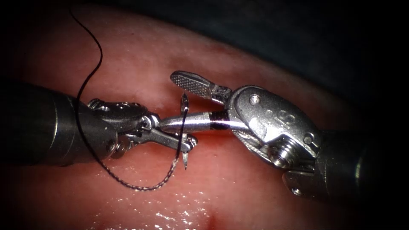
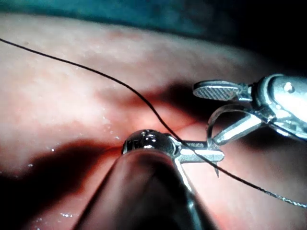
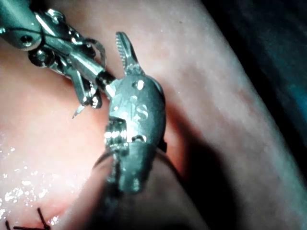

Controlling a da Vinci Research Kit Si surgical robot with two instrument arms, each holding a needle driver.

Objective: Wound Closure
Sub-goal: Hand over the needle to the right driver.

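Observation:
My left tool (image 1: 191,142) is shut on the curved needle (image 1: 184,102), closer to its point than to its tail. The needle stands free above the tissue (image 1: 140,64), over the reddened cut (image 1: 215,138), with its point down. My right tool (image 1: 167,101) is open, with one jaw on each side of the needle's upper part, holding nothing. The dark thread (image 1: 128,185) loops from the needle under the left tool and runs up past its shaft. In the left wrist view the left tool (image 2: 218,154) grips the needle (image 2: 216,115). In the right wrist view the needle's point (image 3: 76,114) hangs to the left of the right tool (image 3: 93,44).
Red fluid (image 1: 211,221) marks the tissue near the front. Dark stitch thread (image 3: 41,218) lies on the tissue in the right wrist view. The thread (image 2: 96,74) crosses the tissue in the left wrist view. A dark surface lies beyond the tissue's far edge (image 1: 298,51).

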